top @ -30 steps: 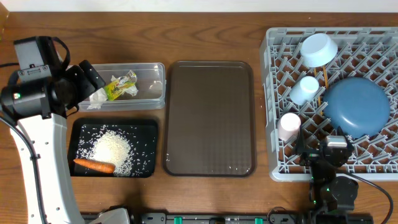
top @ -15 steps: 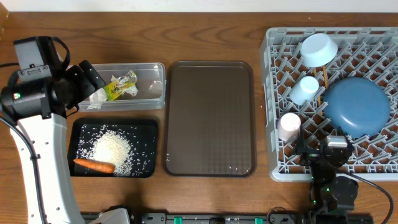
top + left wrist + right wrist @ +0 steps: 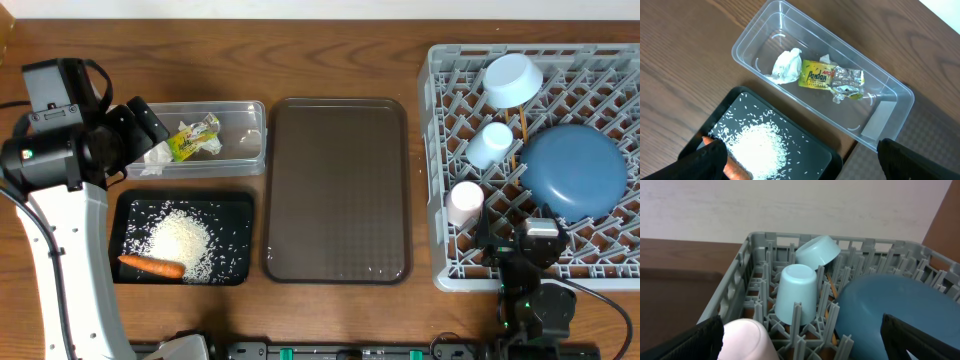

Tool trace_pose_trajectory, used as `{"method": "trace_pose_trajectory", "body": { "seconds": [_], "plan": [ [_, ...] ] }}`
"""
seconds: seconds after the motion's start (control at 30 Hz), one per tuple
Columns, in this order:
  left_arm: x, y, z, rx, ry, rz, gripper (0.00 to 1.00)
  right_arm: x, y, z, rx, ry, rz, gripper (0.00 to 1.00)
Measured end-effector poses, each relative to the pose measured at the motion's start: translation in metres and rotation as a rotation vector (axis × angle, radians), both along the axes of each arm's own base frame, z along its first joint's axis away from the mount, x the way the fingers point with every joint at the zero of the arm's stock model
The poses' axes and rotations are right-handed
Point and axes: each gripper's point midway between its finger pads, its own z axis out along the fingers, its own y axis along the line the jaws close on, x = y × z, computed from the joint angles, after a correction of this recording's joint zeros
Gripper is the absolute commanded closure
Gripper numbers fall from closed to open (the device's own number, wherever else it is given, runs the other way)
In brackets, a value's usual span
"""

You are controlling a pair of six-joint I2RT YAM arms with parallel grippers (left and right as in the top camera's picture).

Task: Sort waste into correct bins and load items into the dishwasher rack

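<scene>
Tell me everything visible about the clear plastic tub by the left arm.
The clear tub is a transparent rectangular plastic container with rounded corners and a thickened rim. It has no lid and stands upright on the wooden table. Inside, a crumpled white tissue and a yellow-green printed wrapper lie side by side. The black tray lies along one long side, and the brown tray lies past one short end.

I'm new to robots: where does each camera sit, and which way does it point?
Overhead: above the table, looking straight down; left arm and right arm show.
Left wrist: on the left arm, looking down at the clear tub and black tray; open left gripper at the bottom corners.
Right wrist: low over the rack, looking across at a cup and the plate; open right gripper at the bottom corners.
Shared: overhead and left wrist both show the wrapper in the tub.
</scene>
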Motion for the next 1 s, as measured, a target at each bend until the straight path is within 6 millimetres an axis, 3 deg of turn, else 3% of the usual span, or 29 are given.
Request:
{"method": "trace_pose_trajectory", "body": {
  "seconds": [0.73, 0.87, 1.0],
  "plan": [
    [-0.001, -0.001, 0.004, 0.003, -0.013, -0.002, 0.02, 0.0, 0.0, 0.0, 0.0, 0.0, 0.0, 0.01],
    [-0.003, -0.017, 0.037, 0.033, -0.142, -0.049, 0.02, 0.0, 0.0, 0.0, 0.0, 0.0, 0.0, 0.01],
    [-0.03, -0.047, 0.083, 0.054, -0.303, -0.132, 0.02, 0.0, 0.0, 0.0, 0.0, 0.0, 0.0, 0.01]
  ]
}}
